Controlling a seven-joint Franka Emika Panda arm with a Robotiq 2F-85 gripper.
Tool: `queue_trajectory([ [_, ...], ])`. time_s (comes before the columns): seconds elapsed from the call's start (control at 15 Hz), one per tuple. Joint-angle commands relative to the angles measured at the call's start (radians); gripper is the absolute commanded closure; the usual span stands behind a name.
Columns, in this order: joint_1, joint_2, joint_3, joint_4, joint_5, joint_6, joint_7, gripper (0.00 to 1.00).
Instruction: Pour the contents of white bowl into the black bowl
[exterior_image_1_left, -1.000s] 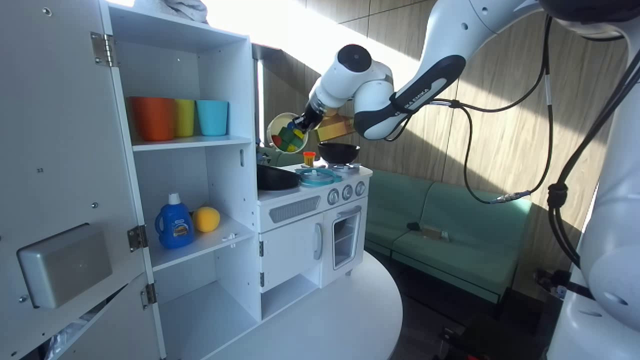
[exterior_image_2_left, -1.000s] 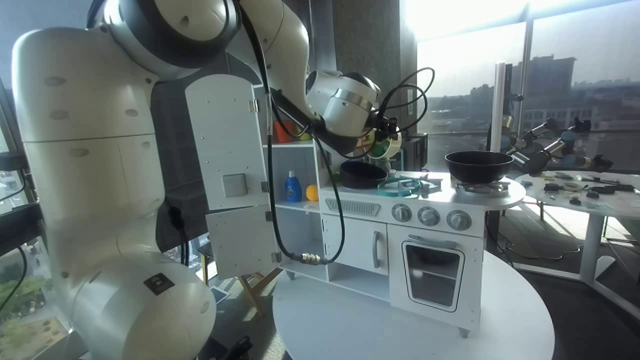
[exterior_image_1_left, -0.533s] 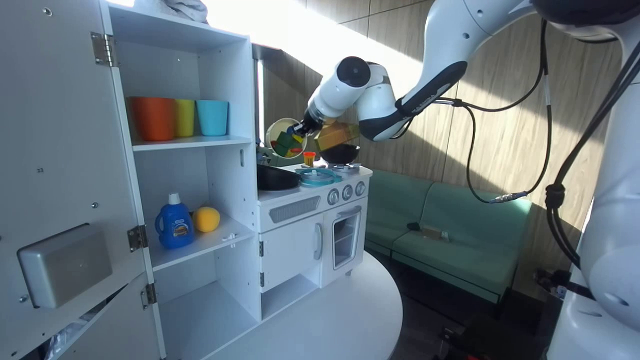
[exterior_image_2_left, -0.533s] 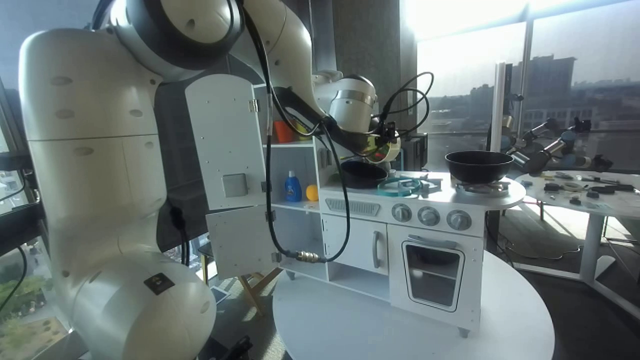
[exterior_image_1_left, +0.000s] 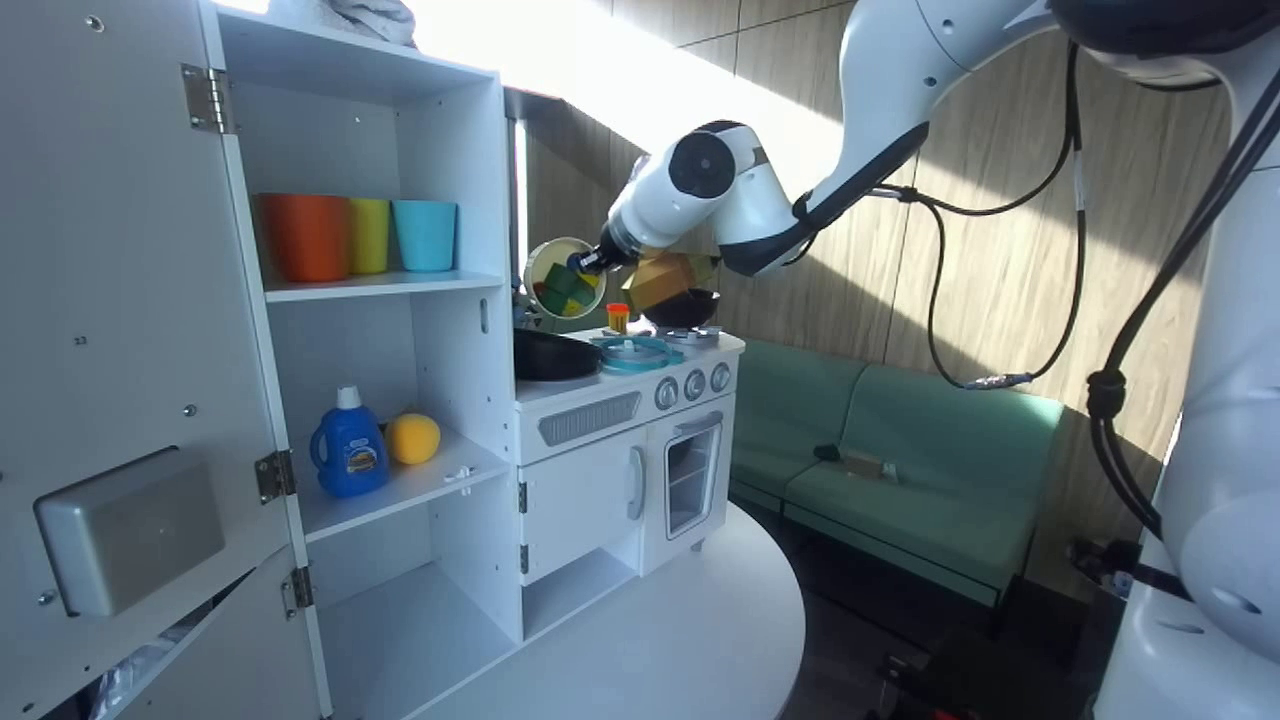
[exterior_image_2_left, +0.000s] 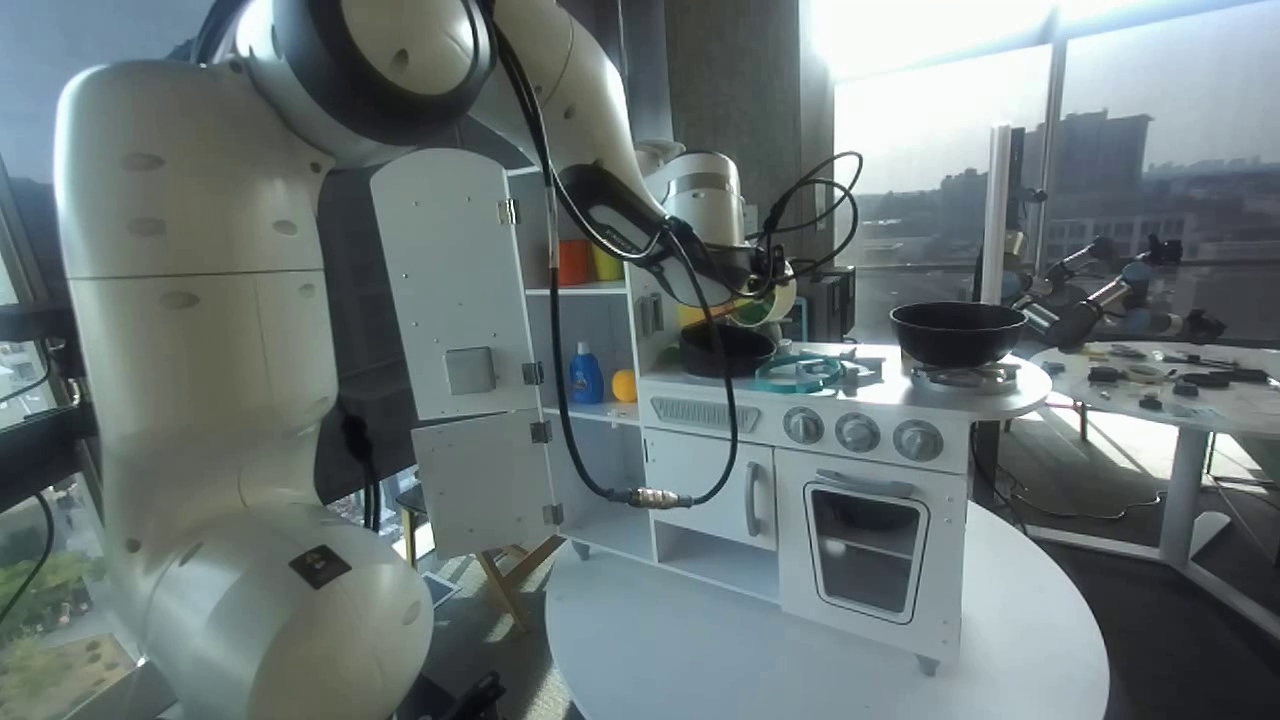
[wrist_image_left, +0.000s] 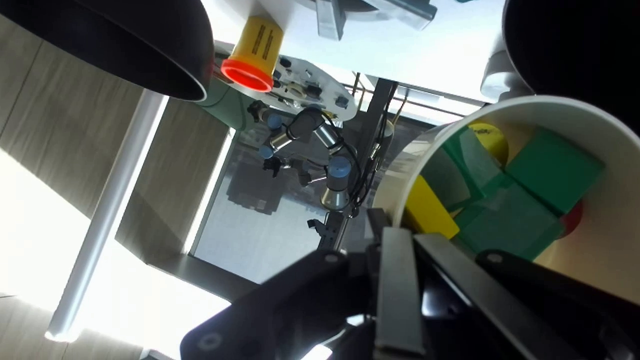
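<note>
My gripper is shut on the rim of the white bowl and holds it in the air, tilted on its side. Green blocks, a yellow block and a partly hidden red piece lie inside. In the wrist view the fingers pinch the white bowl's rim. Two black round vessels stand on the stove: one by the cabinet, one on the burner. I cannot tell surely which is the black bowl. The white bowl hangs higher than the vessel by the cabinet, close to it.
A teal ring-like lid lies on the stove top. A yellow cup with a red rim stands between the black vessels. The tall cabinet side rises beside the bowl. Coloured cups, a blue bottle and a yellow ball sit on its shelves.
The arm has moved lower and slightly toward the cabinet, carrying the tilted white bowl. The blocks have shifted a little inside it. The grip on the rim is kept.
</note>
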Motion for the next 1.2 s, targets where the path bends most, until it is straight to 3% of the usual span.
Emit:
queue_trajectory([
  [0.0, 0.014, 0.0, 0.022, 0.037, -0.175, -0.042, 0.178, 0.95],
  [0.33, 0.026, -0.012, 0.06, 0.011, -0.436, -0.161, 0.396, 0.95],
  [0.73, 0.021, -0.008, 0.063, -0.026, -0.47, -0.245, 0.436, 0.95],
  [1.13, 0.028, -0.021, 0.076, -0.044, -0.581, -0.342, 0.526, 0.95],
])
